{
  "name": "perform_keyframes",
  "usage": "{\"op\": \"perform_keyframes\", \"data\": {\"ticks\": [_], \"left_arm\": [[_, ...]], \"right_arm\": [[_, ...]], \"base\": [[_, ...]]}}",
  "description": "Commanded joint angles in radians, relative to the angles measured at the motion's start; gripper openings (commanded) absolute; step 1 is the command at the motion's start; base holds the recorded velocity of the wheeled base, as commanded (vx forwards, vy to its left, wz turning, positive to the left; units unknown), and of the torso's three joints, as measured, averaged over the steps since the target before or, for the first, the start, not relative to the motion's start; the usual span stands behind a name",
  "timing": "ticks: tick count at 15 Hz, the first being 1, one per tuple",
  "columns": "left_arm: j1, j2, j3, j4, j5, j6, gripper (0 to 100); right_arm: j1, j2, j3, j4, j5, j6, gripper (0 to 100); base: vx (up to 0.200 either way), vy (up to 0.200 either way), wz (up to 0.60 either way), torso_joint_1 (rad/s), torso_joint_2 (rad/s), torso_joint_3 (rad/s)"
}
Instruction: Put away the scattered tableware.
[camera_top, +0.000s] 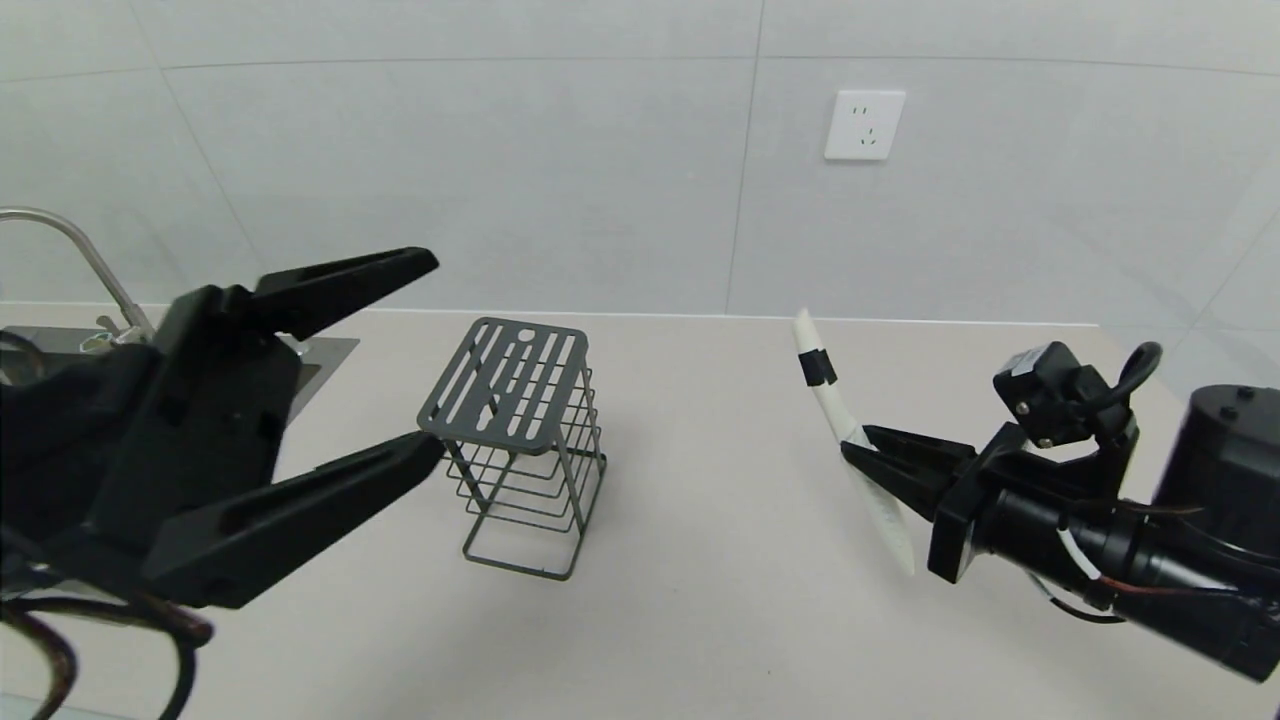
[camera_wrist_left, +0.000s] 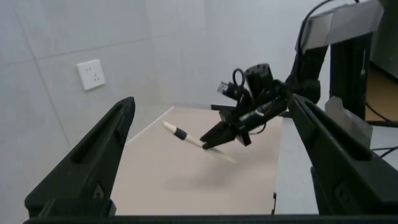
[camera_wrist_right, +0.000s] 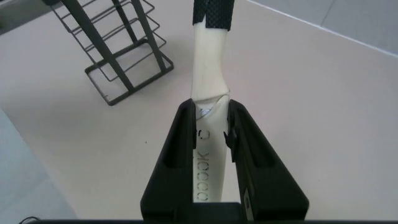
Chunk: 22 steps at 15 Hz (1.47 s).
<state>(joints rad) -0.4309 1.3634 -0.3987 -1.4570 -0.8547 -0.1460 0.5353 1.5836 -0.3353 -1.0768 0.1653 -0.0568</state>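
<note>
White utensil is off the counter, clamped mid-length in the right gripper. Long axis tilted: black-banded end up toward the back wall, other end angled down. Wire rack with slotted top stands well apart, on the robot's left of it. Left gripper hangs just beside the rack, fingers wide apart, empty. My guess: next the left gripper moves rightward to the utensil, and the utensil needs righting over a slot.
</note>
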Motion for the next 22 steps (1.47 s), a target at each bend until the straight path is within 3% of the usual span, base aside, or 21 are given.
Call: {"op": "perform_keyframes", "data": {"ticks": [1, 5, 9, 10, 12, 15, 20, 22], "left_arm": [[-0.008, 0.227, -0.008, -0.114, -0.043, -0.001, 100], [-0.132, 0.356, -0.086, -0.114, -0.046, 0.009, 100], [-0.146, 0.431, -0.160, -0.114, -0.053, 0.023, 100], [-0.146, 0.480, -0.196, -0.114, -0.090, 0.045, 100], [-0.158, 0.560, -0.282, -0.114, -0.093, 0.055, 100], [-0.218, 0.645, -0.381, -0.114, -0.095, 0.054, 100], [-0.247, 0.723, -0.485, -0.114, -0.095, 0.049, 100], [-0.267, 0.744, -0.532, -0.114, -0.093, 0.028, 100]], "right_arm": [[-0.012, 0.001, 0.013, -0.022, 0.013, -0.001, 0], [-0.017, 0.027, 0.124, -0.241, 0.060, -0.005, 0], [-0.018, 0.032, 0.150, -0.305, 0.079, -0.006, 0], [-0.018, 0.032, 0.147, -0.325, 0.105, -0.006, 0], [-0.018, 0.038, 0.147, -0.339, 0.111, -0.006, 0], [-0.017, 0.039, 0.148, -0.370, 0.118, -0.006, 0], [-0.017, 0.036, 0.151, -0.402, 0.151, -0.021, 0], [-0.014, 0.035, 0.150, -0.405, 0.178, -0.026, 0]], "base": [[0.000, 0.000, 0.00, 0.000, 0.00, 0.000], [0.000, 0.000, 0.00, 0.000, 0.00, 0.000], [0.000, 0.000, 0.00, 0.000, 0.00, 0.000], [0.000, 0.000, 0.00, 0.000, 0.00, 0.000], [0.000, 0.000, 0.00, 0.000, 0.00, 0.000], [0.000, 0.000, 0.00, 0.000, 0.00, 0.000], [0.000, 0.000, 0.00, 0.000, 0.00, 0.000], [0.000, 0.000, 0.00, 0.000, 0.00, 0.000]]}}
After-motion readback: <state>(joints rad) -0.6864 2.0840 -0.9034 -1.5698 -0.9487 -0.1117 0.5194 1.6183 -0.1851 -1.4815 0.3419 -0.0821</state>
